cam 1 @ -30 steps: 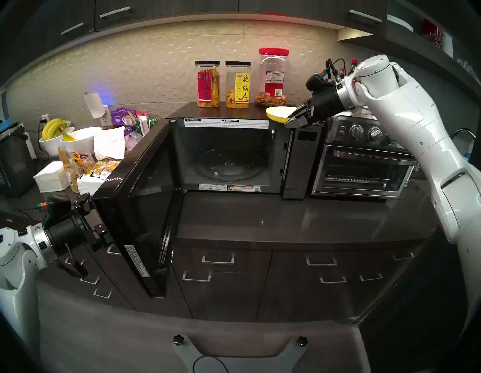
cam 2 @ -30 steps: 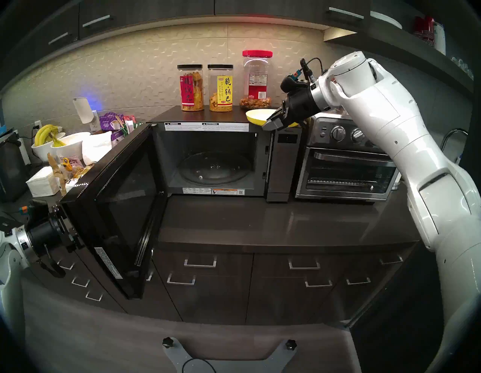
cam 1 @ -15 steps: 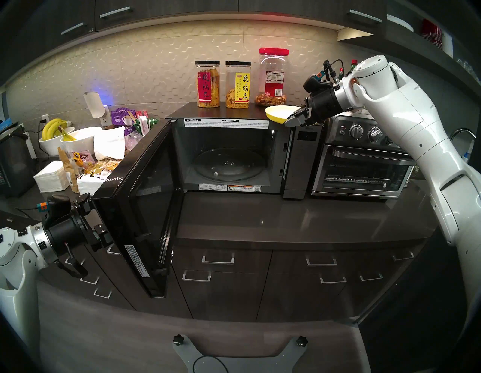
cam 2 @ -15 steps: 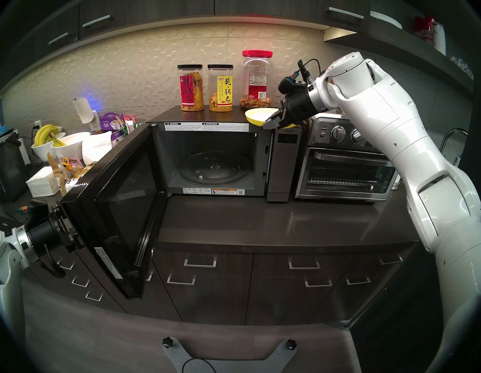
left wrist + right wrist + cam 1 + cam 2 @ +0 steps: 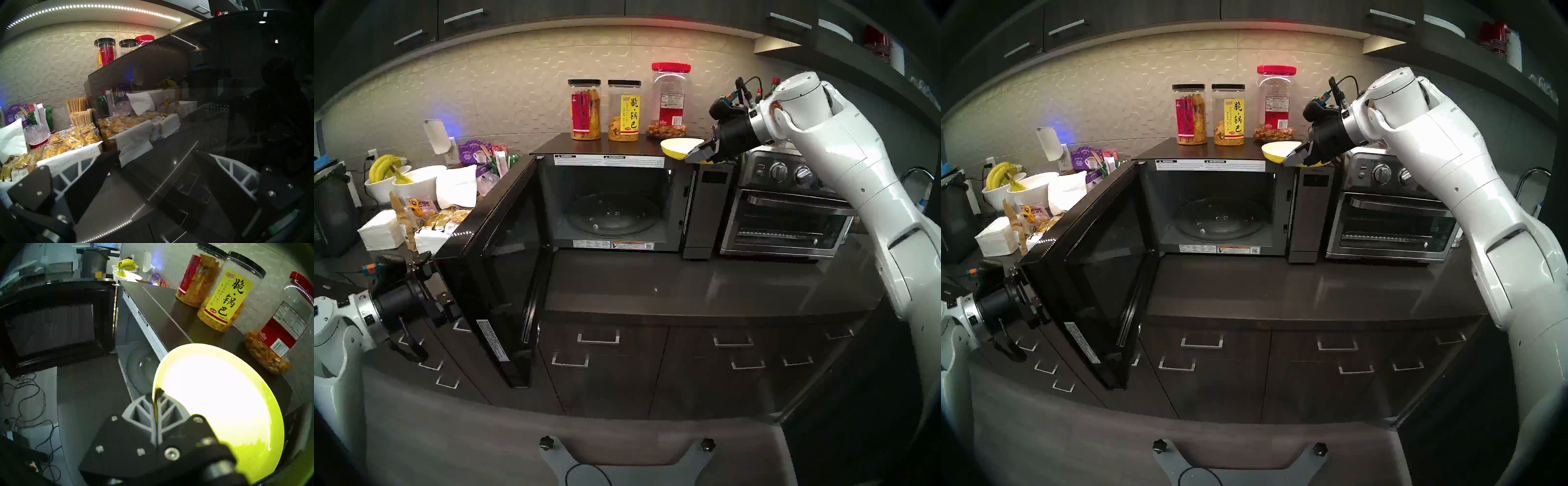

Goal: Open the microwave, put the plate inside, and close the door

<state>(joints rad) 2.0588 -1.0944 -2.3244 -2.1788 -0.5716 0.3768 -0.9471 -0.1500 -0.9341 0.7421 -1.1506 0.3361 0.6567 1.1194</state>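
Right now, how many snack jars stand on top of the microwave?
3, in a row along the back of the microwave top: a black-lidded jar with a red label, a black-lidded jar with a yellow label, and a red-lidded jar behind the plate. None seems hidden.

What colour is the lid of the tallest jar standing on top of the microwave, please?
Red; the lid shows best in the head stereo left view.

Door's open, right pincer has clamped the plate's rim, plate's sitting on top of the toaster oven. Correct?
Not quite: the plate sits on top of the microwave, not the toaster oven. The right wrist view shows it. The door is open and the right pincer is clamped on the rim.
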